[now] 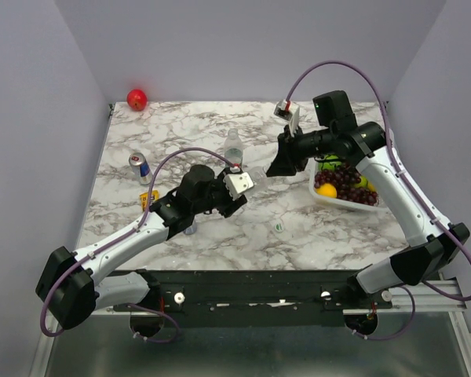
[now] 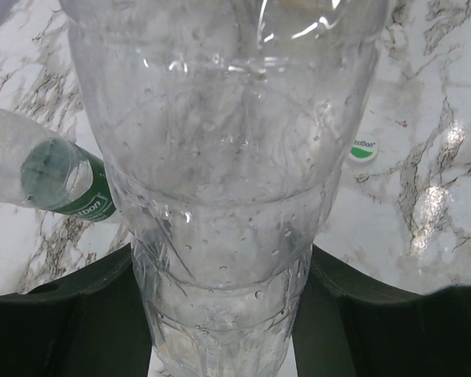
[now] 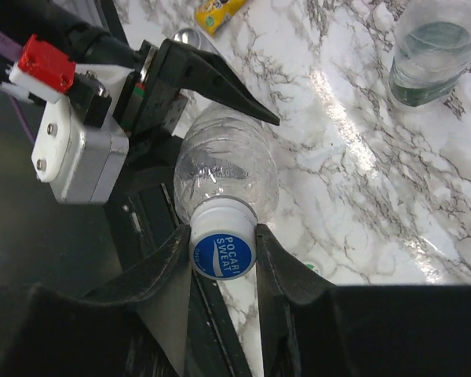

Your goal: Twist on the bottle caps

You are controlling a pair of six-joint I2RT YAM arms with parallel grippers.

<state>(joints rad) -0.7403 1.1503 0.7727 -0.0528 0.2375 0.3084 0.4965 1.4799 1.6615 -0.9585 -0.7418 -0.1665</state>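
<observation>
While L pincer (image 2: 222, 255) grips bottle (image 2: 220, 157), R pincer (image 3: 224, 236) clamps cap (image 3: 222, 253) — can (image 1: 140, 166), 2nd bottle (image 1: 233, 149) near.

The bottle (image 2: 228, 196) is clear, droplet-beaded plastic, its cap (image 3: 222, 250) smooth plastic, the table (image 3: 361, 157) glossy marble-look.

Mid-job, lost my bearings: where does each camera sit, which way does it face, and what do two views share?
Top external: above and behind the bases, looking down on the marble table; both arms show, with left gripper and right gripper.
Left wrist: on the left arm, looking along the plain clear plastic bottle; its own dark fingers flank it.
Right wrist: on the right arm, looking down at the blue and white round cap between its own fingers.
Shared: both wrist views show that plain bottle and the green-labelled clear bottle.
</observation>
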